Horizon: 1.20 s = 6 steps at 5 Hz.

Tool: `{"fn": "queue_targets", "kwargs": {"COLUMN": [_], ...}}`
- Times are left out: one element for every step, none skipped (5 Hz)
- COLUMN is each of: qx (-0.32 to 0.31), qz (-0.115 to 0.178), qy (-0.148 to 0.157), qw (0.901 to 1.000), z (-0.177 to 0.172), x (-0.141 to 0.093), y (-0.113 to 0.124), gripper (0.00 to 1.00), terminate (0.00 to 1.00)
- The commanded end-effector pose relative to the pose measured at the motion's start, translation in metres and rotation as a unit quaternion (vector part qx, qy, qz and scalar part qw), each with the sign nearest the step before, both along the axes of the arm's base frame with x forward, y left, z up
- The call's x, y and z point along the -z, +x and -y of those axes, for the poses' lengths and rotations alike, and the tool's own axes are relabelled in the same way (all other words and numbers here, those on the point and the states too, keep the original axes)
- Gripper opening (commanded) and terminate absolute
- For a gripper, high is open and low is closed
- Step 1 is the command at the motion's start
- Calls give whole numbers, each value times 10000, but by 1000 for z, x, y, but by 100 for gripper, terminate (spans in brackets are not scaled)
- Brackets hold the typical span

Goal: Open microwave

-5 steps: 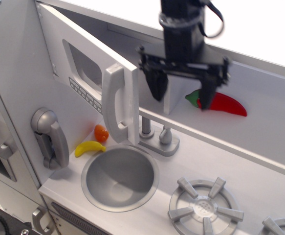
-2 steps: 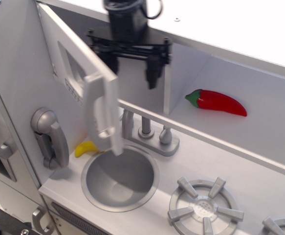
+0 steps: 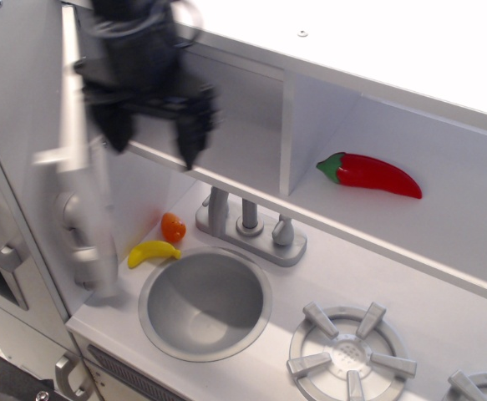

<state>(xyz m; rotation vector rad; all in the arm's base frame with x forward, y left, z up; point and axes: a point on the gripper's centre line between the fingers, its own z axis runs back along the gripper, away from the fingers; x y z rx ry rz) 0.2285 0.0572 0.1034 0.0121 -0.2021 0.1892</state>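
The microwave's door stands swung wide open to the left, seen nearly edge-on and blurred by motion; its silver handle hangs in front of the wall phone. The microwave's open compartment shows behind it. My gripper, black, is open and holds nothing. It hangs just right of the door, in front of the compartment's front edge. It is blurred by motion.
A red chili pepper lies on the shelf to the right. A faucet, a round sink, a banana and a small orange fruit are below. A burner is at the lower right.
My gripper has moved left across the compartment's front. The microwave door has swung further open to the left.
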Motion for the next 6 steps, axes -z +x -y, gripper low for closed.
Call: {"fn": "queue_targets", "kwargs": {"qx": [180,345,423,472,472,472], "qz": [390,459,537,575,575,575], "qy": [394,412,4,-180,-180,-180], "qw": [9983,9975,9977,9971,9971,9971], "z": [-27,-24,-5,2,2,2], "x": [-10,-12,-39,-62,-62,-62], "y": [-32,-40,-40,-38,-38,-38], "gripper": [100,100,100,100,100,100], "terminate": [0,0,0,0,0,100]}}
